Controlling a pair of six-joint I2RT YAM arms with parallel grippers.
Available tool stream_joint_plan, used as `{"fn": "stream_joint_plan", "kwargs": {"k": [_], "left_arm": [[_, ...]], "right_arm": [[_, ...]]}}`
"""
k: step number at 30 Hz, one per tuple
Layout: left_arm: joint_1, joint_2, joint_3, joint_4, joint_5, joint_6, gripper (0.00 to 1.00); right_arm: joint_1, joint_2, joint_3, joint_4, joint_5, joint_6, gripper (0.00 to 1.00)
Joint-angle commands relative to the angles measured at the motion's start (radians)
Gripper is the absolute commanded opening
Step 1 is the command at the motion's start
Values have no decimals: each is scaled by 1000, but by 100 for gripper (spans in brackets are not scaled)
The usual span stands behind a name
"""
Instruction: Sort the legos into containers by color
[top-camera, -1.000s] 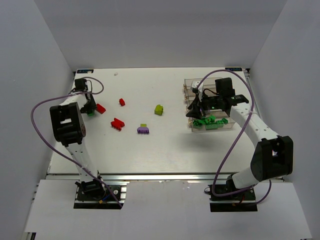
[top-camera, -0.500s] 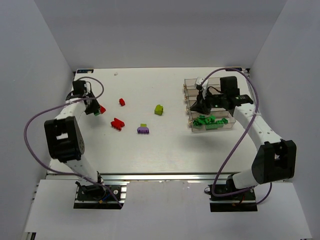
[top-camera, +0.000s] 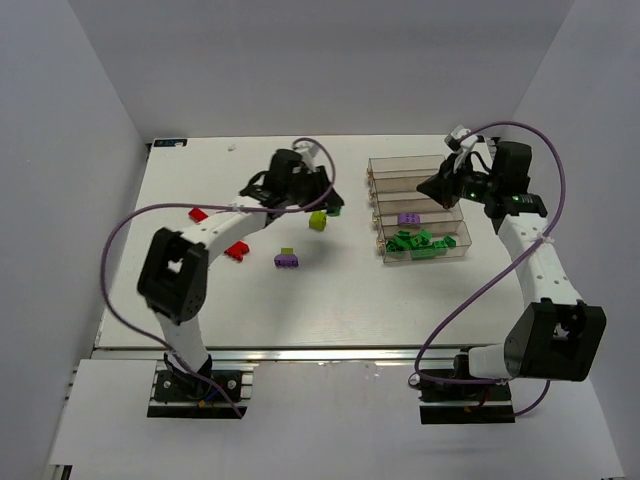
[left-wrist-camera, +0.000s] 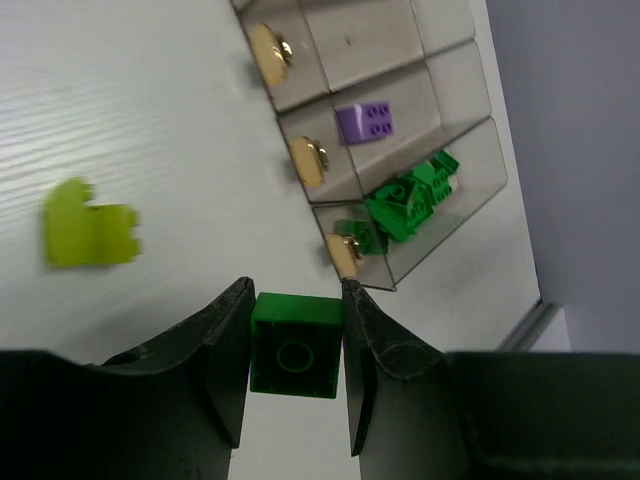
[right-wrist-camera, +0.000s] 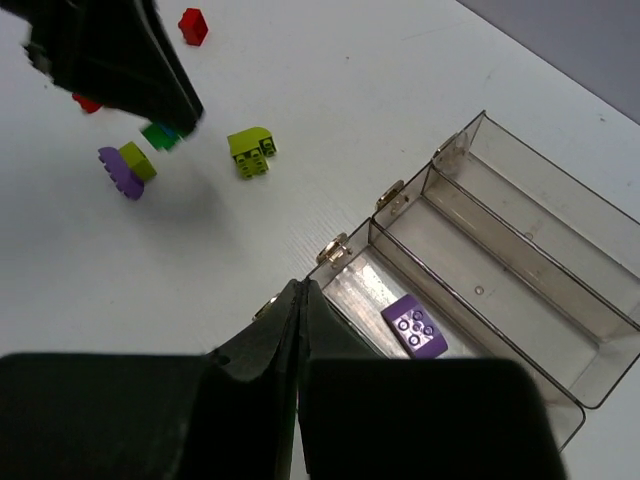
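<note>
Top view: the left claw (top-camera: 328, 205) hangs mid-frame over the bench (top-camera: 300, 300), just beside a yellow-green brick (top-camera: 318, 220). The right claw (top-camera: 432, 188) sits upper right, above the bins (top-camera: 410, 168).

Left wrist view: at bottom centre, the left claw is narrowed onto a green brick (left-wrist-camera: 295, 343), which is pinched between both fingers.

Right wrist view: at bottom centre, the right claw's fingers are pressed together. A purple brick (right-wrist-camera: 415, 327) lies in one bin.
</note>
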Motion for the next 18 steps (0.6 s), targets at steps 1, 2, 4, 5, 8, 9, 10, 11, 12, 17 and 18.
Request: {"fn": "stream_joint_plan", "kwargs": {"k": [1,2,4,5,8,9,10,11,12,17,18], "left_arm": [[-97,103,172,34,60,-30,10],[-118,139,216,27,63,-26,10],[-170,245,303,2,67,-19,11],[-184,277,376,1,72,-19,11],[-230,396,513,-18,81,-18,14],[-238,445,544,-27,80,-15,14],[-252,469,572,-33,78,-18,15],[-258,490,622,-39,78,-18,16],[-263,509,645,-45,78,-19,17],[-295,590,724,-56,66,-32,23],[-296,598,738,-58,64,-36,25]], "right_arm": [[-34,-50,-9,57,-51,75,0],[-42,-57,-13,61,-52,81,0],[-49,-81,-26,62,-54,81,0],[-55,-95,-38,61,-55,81,0],[-65,-118,-58,54,-54,77,0],[-68,-124,-61,53,-52,77,0],[-69,-129,-64,51,-54,75,0],[-74,-135,-69,51,-52,75,0],[-77,-138,-70,51,-52,75,0],[-88,-138,-73,51,-57,75,0],[-89,-136,-73,51,-57,75,0]]}}
